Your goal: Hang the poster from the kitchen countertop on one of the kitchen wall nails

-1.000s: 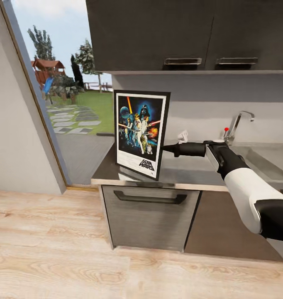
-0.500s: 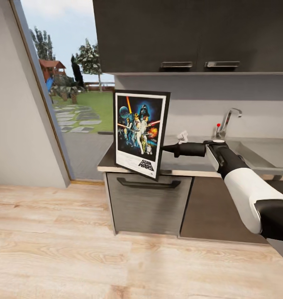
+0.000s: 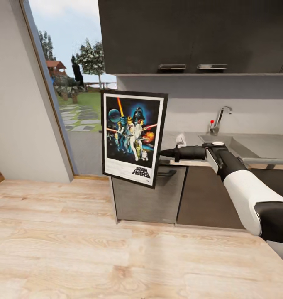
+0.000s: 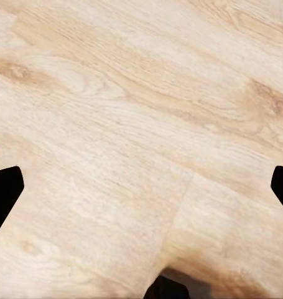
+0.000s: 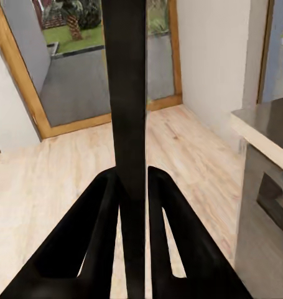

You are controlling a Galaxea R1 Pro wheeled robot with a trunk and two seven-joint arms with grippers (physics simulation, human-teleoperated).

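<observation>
Pale wood floor (image 3: pixel 75 249) runs up to the dark grey glossy bench (image 3: pixel 257 145) under dark wall cupboards. The right claw (image 3: pixel 161 153) is clamped on the black-framed Star Wars poster (image 3: pixel 133 137) – upright, lifted clear before the bench end. The left claw's (image 4: pixel 141 187) fingers stand apart over floorboards – nothing between them.

I see pale wood floor (image 3: pixel 75 249) running up to dark lower cabinets (image 3: pixel 208 195) and a grey drawer front with a dark handle (image 3: pixel 147 199). Above hang dark upper cabinets (image 3: pixel 191 33) with two metal handles. A chrome faucet (image 3: pixel 219 118) stands by a steel sink (image 3: pixel 257 145). Beyond the glass door (image 3: pixel 71 104) I see lawn, trees and paving.
</observation>
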